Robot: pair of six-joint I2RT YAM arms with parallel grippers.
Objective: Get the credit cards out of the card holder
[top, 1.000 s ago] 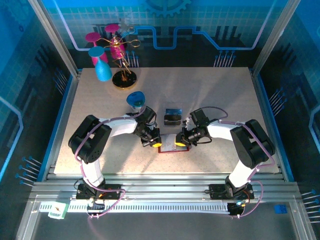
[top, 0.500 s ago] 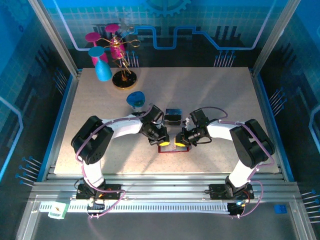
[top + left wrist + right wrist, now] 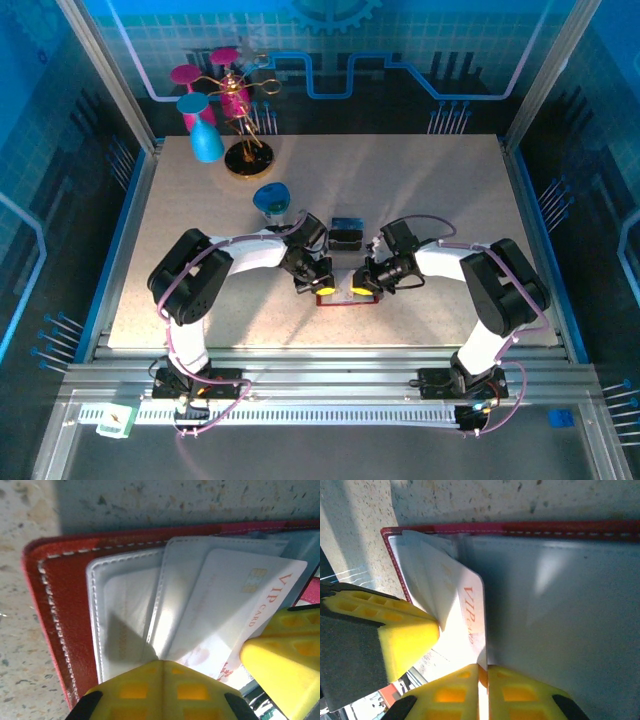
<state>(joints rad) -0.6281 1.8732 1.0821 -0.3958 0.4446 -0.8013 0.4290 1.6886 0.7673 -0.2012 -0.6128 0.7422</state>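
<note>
**Reaching for the VIP card at the open red holder**

Your red folding card holder lies open and flat on the speckled table, near its front edge and between the two arms. The left wrist camera shows its stitched red edge and the pale grey inner pockets. One thin white plastic VIP card sticks out of a pocket at a slant, with its chip and orange lettering exposed.

Your right gripper is slightly open. In its own camera the yellow pads have a narrow gap between them, and the card's lower edge runs into it. Your left gripper is closed with nothing between its pads. Its yellow fingertips sit together at the near edge of the pockets, just beside the right gripper.

Just behind the holder, a small dark and blue box stands on the table. Farther back on the left, a blue plastic goblet lies near the left arm. A gold wire rack carrying pink and blue goblets stands at the far left corner.
</note>
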